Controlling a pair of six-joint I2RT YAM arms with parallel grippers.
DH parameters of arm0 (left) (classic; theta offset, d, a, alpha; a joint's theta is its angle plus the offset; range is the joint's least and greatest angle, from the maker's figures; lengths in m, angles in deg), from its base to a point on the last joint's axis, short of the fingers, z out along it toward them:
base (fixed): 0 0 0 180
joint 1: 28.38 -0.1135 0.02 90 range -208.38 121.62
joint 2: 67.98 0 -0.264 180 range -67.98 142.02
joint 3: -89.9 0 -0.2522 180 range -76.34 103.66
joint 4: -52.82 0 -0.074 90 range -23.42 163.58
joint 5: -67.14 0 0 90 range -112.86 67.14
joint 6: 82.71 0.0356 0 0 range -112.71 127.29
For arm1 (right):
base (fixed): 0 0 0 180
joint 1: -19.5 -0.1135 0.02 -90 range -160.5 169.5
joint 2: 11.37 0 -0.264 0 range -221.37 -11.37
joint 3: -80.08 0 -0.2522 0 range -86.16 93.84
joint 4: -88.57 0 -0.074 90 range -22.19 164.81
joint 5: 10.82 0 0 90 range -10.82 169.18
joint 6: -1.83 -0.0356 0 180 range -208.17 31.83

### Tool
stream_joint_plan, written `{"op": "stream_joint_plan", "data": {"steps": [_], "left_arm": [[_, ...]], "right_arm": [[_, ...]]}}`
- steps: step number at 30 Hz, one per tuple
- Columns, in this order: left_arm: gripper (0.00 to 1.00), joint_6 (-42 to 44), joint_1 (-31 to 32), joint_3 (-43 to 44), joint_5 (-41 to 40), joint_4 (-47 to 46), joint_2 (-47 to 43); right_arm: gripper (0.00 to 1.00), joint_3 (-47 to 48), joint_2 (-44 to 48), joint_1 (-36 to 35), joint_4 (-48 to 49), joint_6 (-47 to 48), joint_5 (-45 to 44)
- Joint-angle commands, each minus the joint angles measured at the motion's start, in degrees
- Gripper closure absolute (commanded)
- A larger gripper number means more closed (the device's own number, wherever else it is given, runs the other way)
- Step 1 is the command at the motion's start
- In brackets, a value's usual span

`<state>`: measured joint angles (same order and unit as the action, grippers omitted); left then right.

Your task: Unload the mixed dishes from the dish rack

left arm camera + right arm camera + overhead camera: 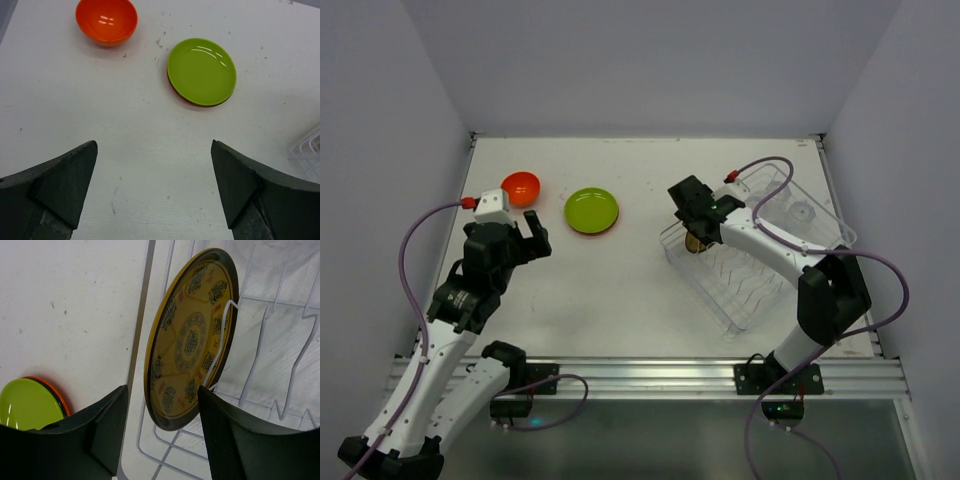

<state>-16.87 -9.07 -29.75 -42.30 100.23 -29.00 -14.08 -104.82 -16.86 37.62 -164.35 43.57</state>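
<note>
The clear dish rack [760, 270] lies at the right of the table. A brown-yellow patterned plate [187, 340] stands on edge between its wire dividers [280, 365] at the rack's near-left end. My right gripper [162, 387] straddles the plate's lower rim, one finger on each side, with gaps still showing. In the top view that gripper [692, 215] hovers over the plate [697, 243]. A small orange-red bowl [106, 21] and a lime green plate [201, 71], stacked on an orange one, rest on the table. My left gripper [154, 150] hangs open and empty over bare table.
A clear cup [804, 212] sits at the far end of the rack. The bowl [520, 187] and green plate [592, 210] lie at the table's far left, just beyond my left gripper [525, 235]. Walls enclose the table on three sides.
</note>
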Motion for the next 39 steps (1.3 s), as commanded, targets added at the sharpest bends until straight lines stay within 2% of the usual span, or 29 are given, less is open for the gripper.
{"op": "stream_joint_plan", "data": {"steps": [1,5,13,24,27,33,39], "left_arm": [[0.00,2.19,0.20,-0.36,1.77,-2.45,-0.40],[0.00,2.28,0.20,-0.53,2.56,-2.71,-0.66],[0.00,2.37,0.20,-0.62,2.74,-2.71,-0.48],[0.00,2.45,0.20,-0.71,2.74,-2.71,0.31],[0.00,2.37,0.20,-0.62,2.30,-2.62,0.48],[0.00,2.37,0.20,-0.62,2.22,-2.54,0.92],[0.00,2.28,0.20,-0.53,1.95,-2.54,0.74]], "right_arm": [[0.41,1.32,0.20,0.06,0.10,-3.27,-4.11],[0.51,0.52,0.20,0.06,0.10,-4.06,-5.95],[0.58,0.79,0.20,0.58,0.10,-3.53,-8.07],[0.88,0.17,0.20,1.29,0.10,-4.32,-8.24],[0.89,-0.44,1.34,1.29,0.10,-5.56,-7.71],[1.00,-0.97,3.97,1.29,0.54,-4.94,-8.15],[1.00,-1.14,8.19,0.94,2.65,1.11,-8.86]]}}
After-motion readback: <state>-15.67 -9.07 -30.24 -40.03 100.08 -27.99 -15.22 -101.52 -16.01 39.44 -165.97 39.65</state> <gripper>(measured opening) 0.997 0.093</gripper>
